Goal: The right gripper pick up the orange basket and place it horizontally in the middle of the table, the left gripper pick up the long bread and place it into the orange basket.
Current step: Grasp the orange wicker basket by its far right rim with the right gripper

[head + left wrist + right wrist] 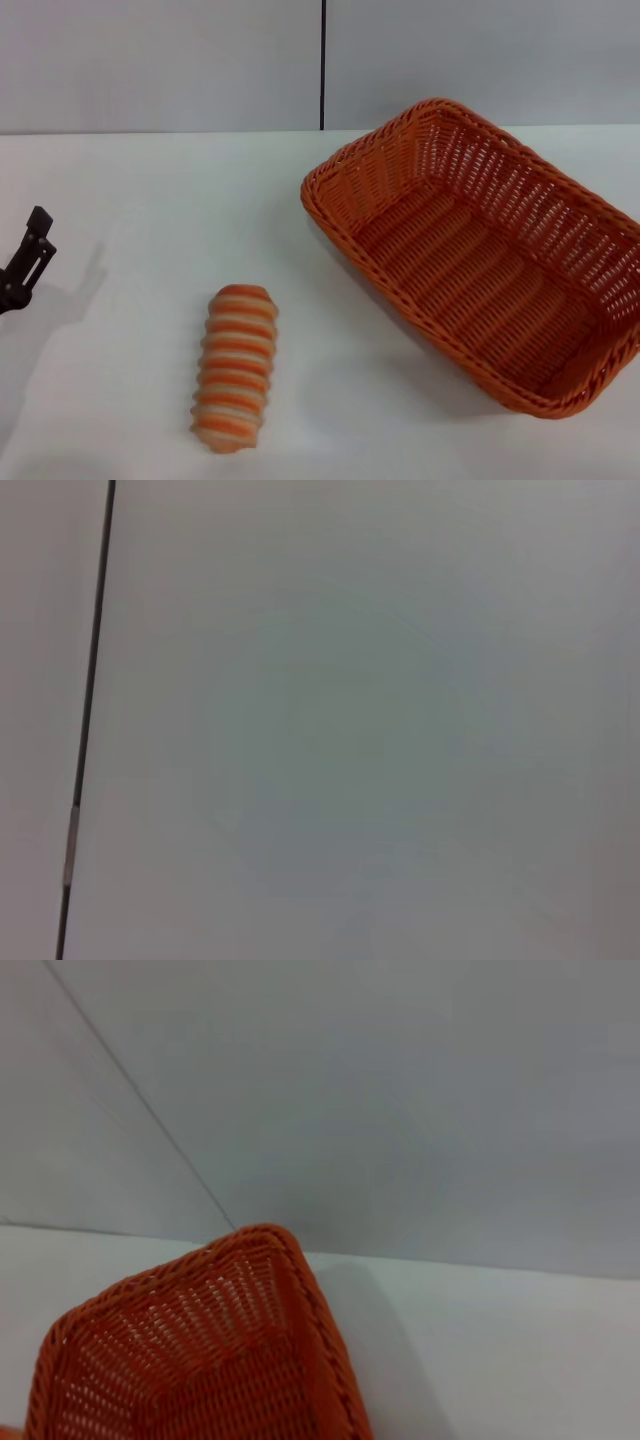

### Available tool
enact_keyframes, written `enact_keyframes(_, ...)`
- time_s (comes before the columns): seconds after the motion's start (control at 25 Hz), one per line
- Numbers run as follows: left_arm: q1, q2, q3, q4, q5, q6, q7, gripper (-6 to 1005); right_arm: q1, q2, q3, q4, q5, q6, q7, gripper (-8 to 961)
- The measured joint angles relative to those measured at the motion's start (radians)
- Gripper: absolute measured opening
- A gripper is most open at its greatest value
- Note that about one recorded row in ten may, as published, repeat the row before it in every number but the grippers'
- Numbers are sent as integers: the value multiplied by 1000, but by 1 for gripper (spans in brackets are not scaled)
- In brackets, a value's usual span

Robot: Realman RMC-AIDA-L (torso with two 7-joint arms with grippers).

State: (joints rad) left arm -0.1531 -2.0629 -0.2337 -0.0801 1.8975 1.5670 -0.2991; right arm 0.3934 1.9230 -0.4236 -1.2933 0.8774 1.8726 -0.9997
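Lying flat on the table (pixel 130 200), front and slightly left of centre: the bread (pixel 236 368), striped side up, long axis running near-to-far with the far end tipped a little to the right. Well apart from it, on the right half of the table: the basket (pixel 480 255), upright and open, set on a diagonal, long axis running from far-left to near-right, one corner pointing toward the wall (pixel 160 60), the near-right end cut off by the picture's edge. Nothing inside it but bare weave. At the far left edge of the head view: the left gripper (pixel 25 262), only a thin black tip showing, angled up and to the right above the table, well clear of the bread; whether spread or closed, cannot tell. Not seen in the head view: the right gripper and arm. From the right wrist view: one basket corner (pixel 200 1360) close below the camera, braided rim toward the wall, table beyond. From the left wrist view: only grey wall with a dark seam (pixel 90 700).
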Motion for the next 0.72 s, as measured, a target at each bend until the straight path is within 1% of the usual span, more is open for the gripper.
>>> enact_keyframes(0.08,3,0,0,1,0,1,-1,829,22,-29,-59,9,-6,2,46,816)
enact_keyframes(0.12,4,0,1,4,0,2,0,829,37,-48,-99,24,-18,2,75,815)
enact_keyframes(0.16,4,0,1,7,0,2,0,829,67,-77,-163,41,-51,2,114,815)
enact_keyframes(0.2,4,0,2,10,0,2,0,829,67,-77,-163,41,-51,2,114,815)
enact_keyframes(0.32,4,0,2,15,0,4,-2,829,116,-105,-216,57,-98,3,138,815)
enact_keyframes(0.4,5,0,3,15,0,4,-2,829,158,-127,-253,105,-128,3,151,814)
enact_keyframes(0.48,8,-1,6,16,0,3,-2,829,207,-150,-277,191,-162,-2,154,814)
enact_keyframes(0.52,8,-1,6,16,0,3,-2,829,232,-159,-279,233,-176,-5,149,814)
enact_keyframes(0.6,10,-2,8,15,0,3,-2,829,267,-163,-274,293,-190,-19,130,814)
enact_keyframes(0.64,10,-2,8,15,0,3,-2,829,282,-161,-273,318,-192,-31,121,814)
enact_keyframes(0.72,15,-2,12,13,0,2,1,829,297,-150,-280,340,-197,-62,108,813)
